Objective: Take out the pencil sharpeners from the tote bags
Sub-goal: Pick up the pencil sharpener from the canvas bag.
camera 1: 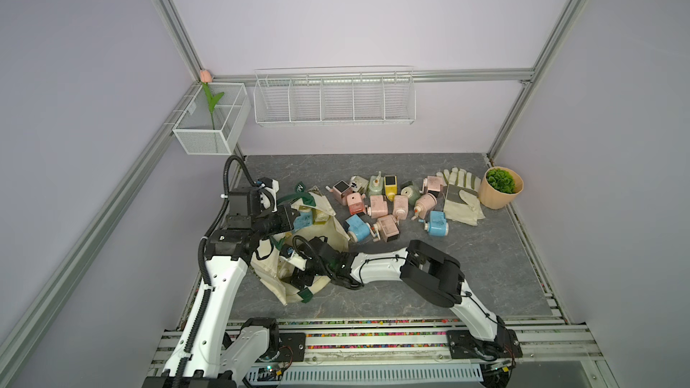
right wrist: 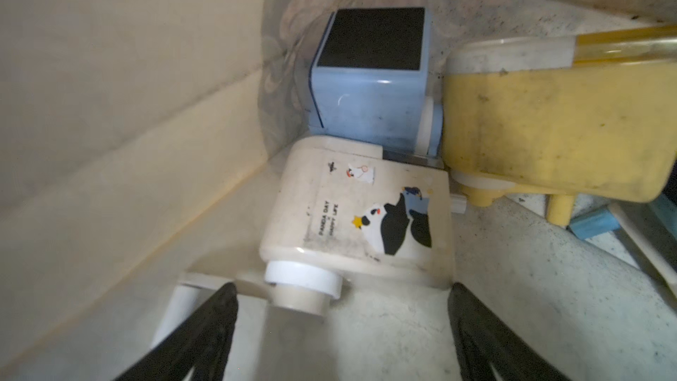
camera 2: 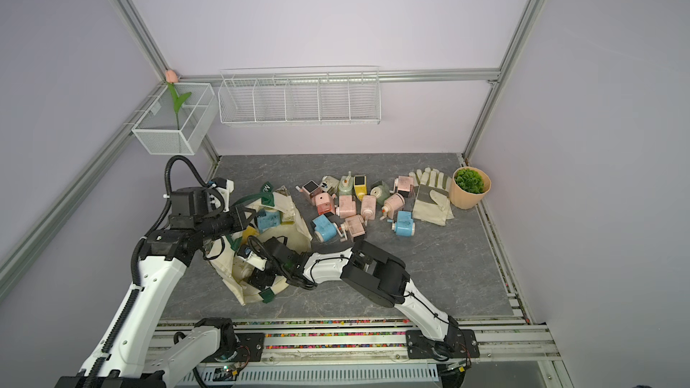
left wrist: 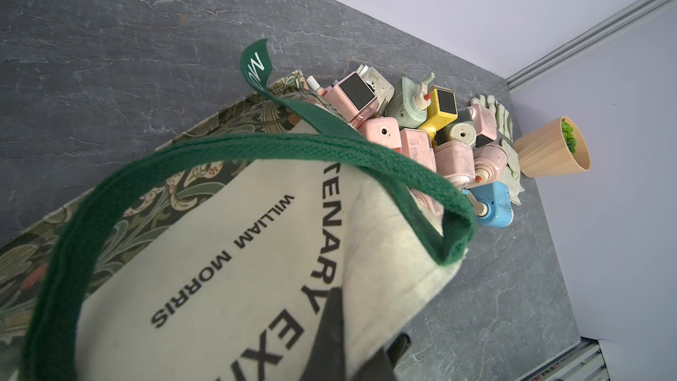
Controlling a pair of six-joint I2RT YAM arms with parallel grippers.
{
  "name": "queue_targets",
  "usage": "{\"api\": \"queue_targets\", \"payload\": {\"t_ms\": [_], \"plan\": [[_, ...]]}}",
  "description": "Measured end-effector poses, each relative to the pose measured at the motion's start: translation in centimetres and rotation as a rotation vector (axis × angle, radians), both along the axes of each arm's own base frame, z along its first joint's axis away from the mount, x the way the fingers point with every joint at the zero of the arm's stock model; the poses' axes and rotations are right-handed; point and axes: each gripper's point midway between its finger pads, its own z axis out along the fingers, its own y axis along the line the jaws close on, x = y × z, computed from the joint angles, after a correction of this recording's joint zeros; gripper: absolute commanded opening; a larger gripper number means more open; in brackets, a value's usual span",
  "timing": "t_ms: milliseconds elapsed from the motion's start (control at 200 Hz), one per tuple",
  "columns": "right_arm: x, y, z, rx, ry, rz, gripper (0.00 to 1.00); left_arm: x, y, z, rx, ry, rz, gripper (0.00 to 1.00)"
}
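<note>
The cream tote bag point(camera 1: 333, 234) point(left wrist: 219, 232) with dark green handles lies at the left of the table. My left gripper point(camera 1: 288, 219) point(left wrist: 340, 342) is shut on the cloth at its mouth and holds it up. My right gripper point(camera 1: 298, 277) point(right wrist: 342, 291) is inside the bag, open. Its fingers straddle the knob end of a cream pencil sharpener point(right wrist: 362, 214) with a panda sticker, without touching it. A blue sharpener point(right wrist: 370, 78) and a yellow one point(right wrist: 549, 119) lie behind it. Several more sharpeners point(camera 1: 388, 207) are piled on the table right of the bag.
Pale work gloves point(camera 1: 461, 195) and a tan plant pot point(camera 1: 500, 188) sit at the back right. A wire rack point(camera 1: 334, 98) hangs on the back wall and a mesh basket point(camera 1: 211, 132) holding a tulip on the left wall. An aluminium rail point(camera 1: 373, 334) runs along the front edge.
</note>
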Motion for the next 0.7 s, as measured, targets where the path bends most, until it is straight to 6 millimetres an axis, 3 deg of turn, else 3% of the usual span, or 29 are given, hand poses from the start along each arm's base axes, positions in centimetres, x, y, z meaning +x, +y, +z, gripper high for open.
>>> {"api": "queue_targets", "payload": {"t_ms": [270,700], "plan": [[2.3,1.6,-1.0,0.041,0.062,-0.012,0.9,0.0,0.1,-0.3,0.003,0.005,0.004,0.0],[2.3,2.4,-1.0,0.112,0.131,0.014,0.89,0.0,0.1,-0.2,0.003,0.003,0.003,0.0]]}}
